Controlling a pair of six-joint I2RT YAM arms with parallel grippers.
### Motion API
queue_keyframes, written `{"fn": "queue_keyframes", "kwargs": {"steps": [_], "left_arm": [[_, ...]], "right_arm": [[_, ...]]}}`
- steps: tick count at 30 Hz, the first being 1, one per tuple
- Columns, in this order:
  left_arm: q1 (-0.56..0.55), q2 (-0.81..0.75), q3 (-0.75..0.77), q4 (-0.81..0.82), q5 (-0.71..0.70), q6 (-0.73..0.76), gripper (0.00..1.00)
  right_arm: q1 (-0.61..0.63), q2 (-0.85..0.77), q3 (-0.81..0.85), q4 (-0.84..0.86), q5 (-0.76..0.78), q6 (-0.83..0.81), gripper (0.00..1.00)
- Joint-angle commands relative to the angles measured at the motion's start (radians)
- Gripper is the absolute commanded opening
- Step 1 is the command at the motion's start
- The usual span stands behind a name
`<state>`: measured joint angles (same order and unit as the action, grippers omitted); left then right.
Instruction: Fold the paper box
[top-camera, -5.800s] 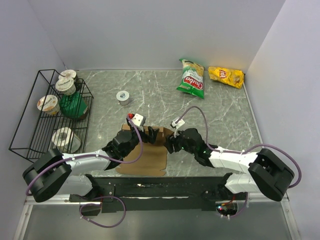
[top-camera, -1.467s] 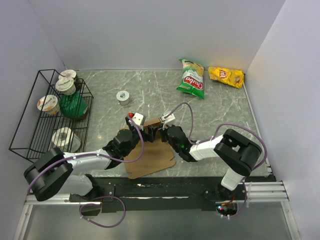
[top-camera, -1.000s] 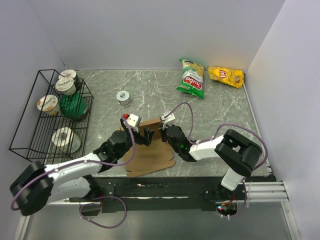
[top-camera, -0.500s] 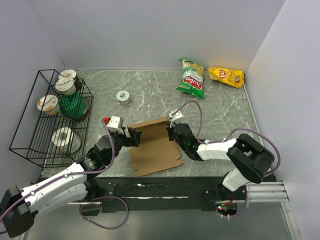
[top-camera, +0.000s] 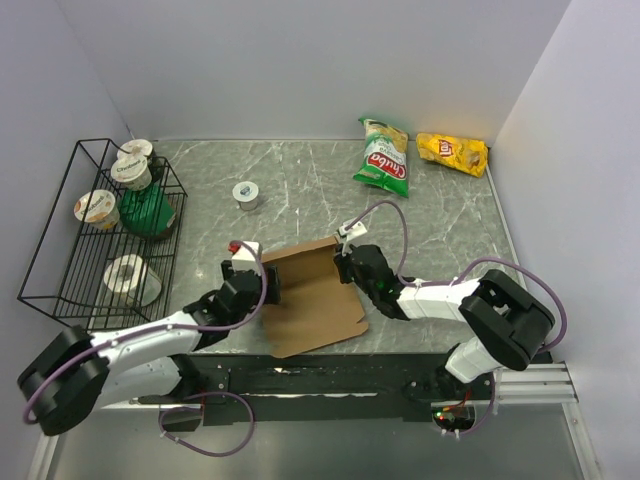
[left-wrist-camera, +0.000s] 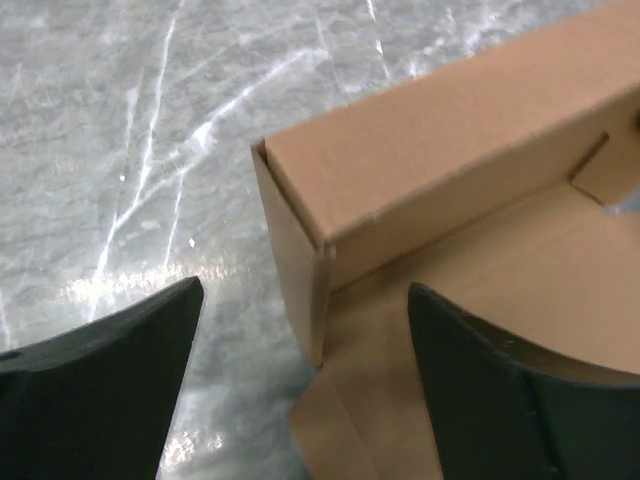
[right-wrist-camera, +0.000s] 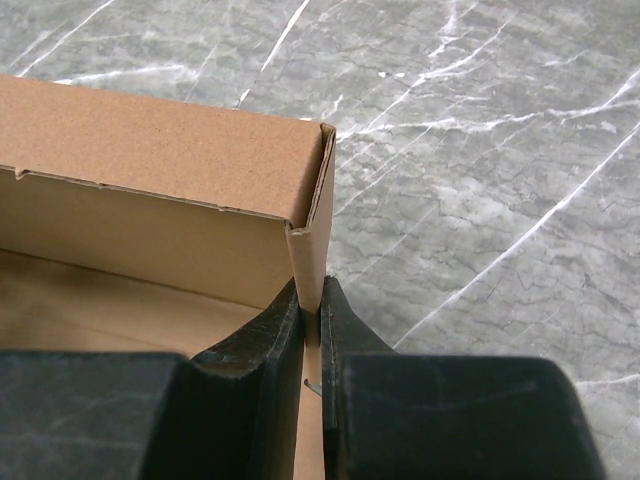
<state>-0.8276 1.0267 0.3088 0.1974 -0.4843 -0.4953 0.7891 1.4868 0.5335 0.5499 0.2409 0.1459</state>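
The brown paper box (top-camera: 318, 305) lies flat on the marble table with its far wall (top-camera: 300, 250) folded upright. My right gripper (top-camera: 346, 266) is shut on the box's upright right side flap (right-wrist-camera: 312, 270), which is pinched thin between its fingers (right-wrist-camera: 260, 350). My left gripper (top-camera: 270, 285) sits at the box's left far corner (left-wrist-camera: 300, 200). It is open and wide, with the short left side wall (left-wrist-camera: 300, 290) standing between its fingers (left-wrist-camera: 110, 370) and touching neither. The box floor (left-wrist-camera: 520, 270) shows under the right finger.
A black wire rack (top-camera: 50, 262) at the left holds yogurt cups, a green item and a white roll. A small roll (top-camera: 246, 194) sits behind the box. A green snack bag (top-camera: 383, 158) and a yellow one (top-camera: 452, 153) lie at the far right.
My left arm swung out to the left, off the box, then came back to its left corner. The box slid slightly right, with the right gripper still clamped on its flap.
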Motion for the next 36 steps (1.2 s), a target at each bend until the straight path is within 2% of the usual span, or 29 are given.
{"fn": "queue_keyframes", "kwargs": {"steps": [1, 2, 4, 5, 7, 8, 11, 20, 27, 36], "left_arm": [[0.004, 0.094, 0.062, 0.100, -0.083, -0.031, 0.75], [0.002, 0.107, 0.062, 0.118, -0.088, -0.034, 0.64], [-0.001, 0.124, 0.053, 0.141, -0.105, -0.035, 0.54], [-0.002, 0.127, 0.047, 0.157, -0.108, -0.032, 0.45], [-0.004, 0.124, 0.030, 0.203, -0.109, -0.016, 0.35], [-0.005, 0.124, 0.029, 0.212, -0.111, -0.012, 0.23], [-0.008, 0.124, 0.024, 0.215, -0.131, -0.003, 0.10], [-0.011, 0.124, 0.018, 0.214, -0.157, -0.012, 0.01], [-0.013, 0.101, 0.029, 0.188, -0.174, -0.003, 0.01], [-0.013, 0.084, 0.030, 0.180, -0.163, 0.014, 0.01]], "right_arm": [[-0.008, -0.036, 0.006, 0.005, -0.003, 0.023, 0.00], [-0.008, -0.034, 0.010, -0.002, 0.000, 0.024, 0.00], [-0.007, -0.033, 0.016, -0.008, 0.015, 0.026, 0.00], [-0.007, -0.030, 0.019, -0.018, 0.021, 0.027, 0.00], [-0.008, -0.023, 0.029, -0.024, 0.052, 0.030, 0.00], [-0.008, -0.022, 0.036, -0.028, 0.067, 0.035, 0.00], [-0.005, 0.001, 0.058, -0.053, 0.123, 0.047, 0.00], [0.016, 0.052, 0.138, -0.195, 0.355, 0.121, 0.00], [0.021, 0.067, 0.152, -0.237, 0.457, 0.149, 0.00], [0.027, 0.069, 0.111, -0.179, 0.563, 0.143, 0.00]]}}
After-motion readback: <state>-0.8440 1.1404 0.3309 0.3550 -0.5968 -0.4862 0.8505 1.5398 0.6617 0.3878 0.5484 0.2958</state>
